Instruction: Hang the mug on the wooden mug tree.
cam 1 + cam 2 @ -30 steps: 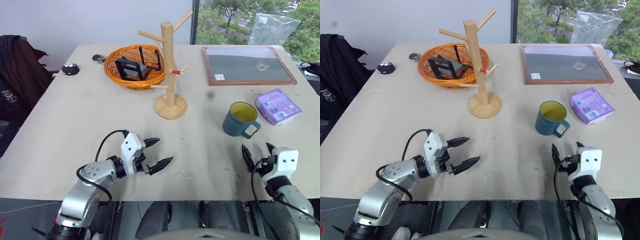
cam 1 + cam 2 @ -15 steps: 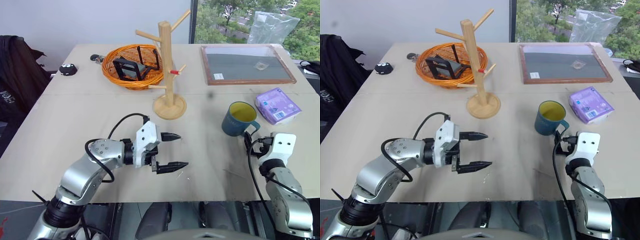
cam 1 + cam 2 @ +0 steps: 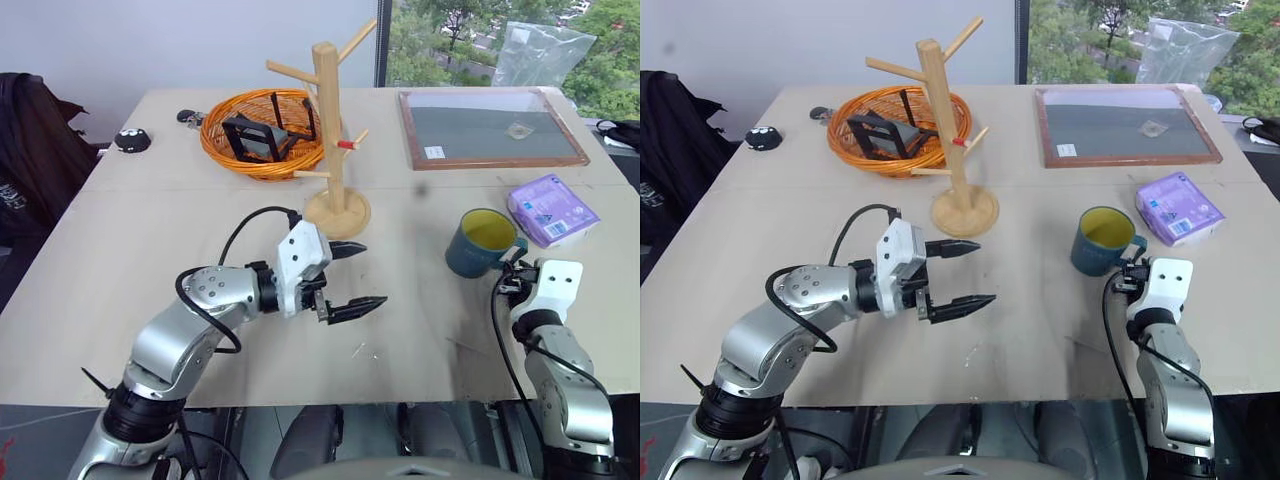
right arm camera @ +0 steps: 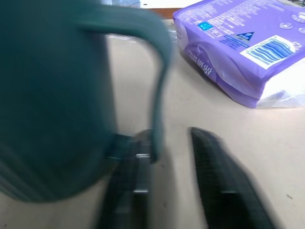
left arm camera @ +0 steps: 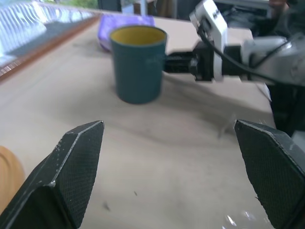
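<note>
Upright mug (image 3: 481, 241), handle twd robot.

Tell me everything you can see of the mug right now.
The mug is teal-blue, looks ceramic, with a yellow inside and a loop handle. It stands upright on the table, mouth up and seemingly empty, beside the purple packet and apart from the wooden mug tree. Its handle points toward the right gripper, whose fingers straddle the handle's loop, one inside it and one outside. The left gripper is open and well clear of it.
</note>
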Robot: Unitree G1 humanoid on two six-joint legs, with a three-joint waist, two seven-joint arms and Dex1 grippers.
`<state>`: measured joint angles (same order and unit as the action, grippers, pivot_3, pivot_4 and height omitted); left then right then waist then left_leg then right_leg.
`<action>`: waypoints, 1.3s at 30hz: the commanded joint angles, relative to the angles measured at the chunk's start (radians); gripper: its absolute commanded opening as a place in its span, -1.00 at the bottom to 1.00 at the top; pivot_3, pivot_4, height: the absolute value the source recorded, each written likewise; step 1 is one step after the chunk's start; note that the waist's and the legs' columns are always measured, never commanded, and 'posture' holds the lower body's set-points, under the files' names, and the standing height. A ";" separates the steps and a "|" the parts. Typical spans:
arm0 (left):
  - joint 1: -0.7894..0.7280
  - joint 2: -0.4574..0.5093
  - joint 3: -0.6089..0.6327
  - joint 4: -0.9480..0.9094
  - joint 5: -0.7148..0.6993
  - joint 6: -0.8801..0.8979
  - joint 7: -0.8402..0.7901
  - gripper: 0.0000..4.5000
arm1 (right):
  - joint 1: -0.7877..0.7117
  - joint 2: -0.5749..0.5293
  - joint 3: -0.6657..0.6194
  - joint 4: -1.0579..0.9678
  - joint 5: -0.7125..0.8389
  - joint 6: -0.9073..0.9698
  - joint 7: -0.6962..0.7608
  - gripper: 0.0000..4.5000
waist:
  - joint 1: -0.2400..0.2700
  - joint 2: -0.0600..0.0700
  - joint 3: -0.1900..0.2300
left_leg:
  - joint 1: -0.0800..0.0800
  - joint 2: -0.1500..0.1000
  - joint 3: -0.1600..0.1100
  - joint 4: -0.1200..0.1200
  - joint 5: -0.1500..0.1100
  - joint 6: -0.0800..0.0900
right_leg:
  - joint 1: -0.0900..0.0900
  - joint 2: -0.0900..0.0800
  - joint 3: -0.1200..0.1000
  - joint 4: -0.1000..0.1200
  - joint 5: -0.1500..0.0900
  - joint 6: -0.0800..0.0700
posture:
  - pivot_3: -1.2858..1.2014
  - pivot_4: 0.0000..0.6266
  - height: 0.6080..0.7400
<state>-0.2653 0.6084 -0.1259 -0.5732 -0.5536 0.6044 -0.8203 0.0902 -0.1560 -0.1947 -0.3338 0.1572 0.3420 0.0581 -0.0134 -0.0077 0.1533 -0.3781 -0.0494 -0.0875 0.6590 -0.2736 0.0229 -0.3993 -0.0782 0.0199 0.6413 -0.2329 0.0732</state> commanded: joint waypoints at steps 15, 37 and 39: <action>0.138 -0.129 0.155 -0.004 -0.067 -0.186 0.025 1.00 | -0.165 -0.299 0.020 -0.191 0.186 0.215 0.333 -0.96 | -0.007 0.002 0.002 | 0.000 0.001 0.002 0.000 0.000 0.000 | -0.001 0.000 0.003 0.000 0.000 0.000 | 0.03 -0.52 1.00; 0.230 -0.173 0.446 0.201 -0.207 -0.418 -0.062 1.00 | -1.216 -0.494 0.466 -0.050 0.328 0.871 0.555 -0.96 | 0.001 -0.001 0.003 | -0.018 -0.001 -0.002 0.003 0.001 -0.002 | -0.015 -0.003 -0.004 -0.002 0.001 0.000 | 0.03 -0.52 1.00; 0.221 -0.175 0.447 0.211 -0.209 -0.428 -0.063 1.00 | -1.248 -0.492 0.499 -0.012 0.307 0.850 0.572 -0.96 | 0.000 -0.001 0.003 | -0.018 -0.001 -0.002 0.003 0.001 -0.002 | -0.015 -0.003 -0.004 -0.001 0.001 0.000 | 0.03 -0.52 1.00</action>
<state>-0.0348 0.4343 0.3050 -0.3540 -0.7481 0.2028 -0.8740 -1.1276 -0.6465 0.2982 -0.3536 0.4866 1.2136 0.6142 -0.0135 -0.0090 0.1560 -0.3960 -0.0503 -0.0892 0.6615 -0.2723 0.0209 -0.4148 -0.0815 0.0160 0.6402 -0.2321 0.0730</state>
